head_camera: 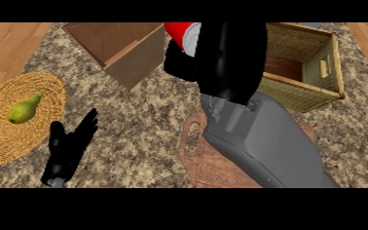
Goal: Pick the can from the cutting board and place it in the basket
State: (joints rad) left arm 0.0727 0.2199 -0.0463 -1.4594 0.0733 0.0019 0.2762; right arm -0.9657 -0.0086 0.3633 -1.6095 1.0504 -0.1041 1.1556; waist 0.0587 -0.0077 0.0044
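Note:
My right hand (215, 58) is raised above the counter, its fingers curled round a red can (183, 35) with a silver end. Only the can's upper part shows past the hand. Hand and can hang just left of the square wicker basket (320, 73) at the upper right, whose brown inside shows. The wooden cutting board (205, 165) lies low in the view, mostly hidden under my right forearm. My left hand (68, 148) rests open at the lower left, fingers up.
A brown cardboard box (122, 48) stands at the upper left, close to the can. A round woven mat (28, 126) at the left edge bears a green pear (25, 109). The speckled counter (137, 122) shows between them.

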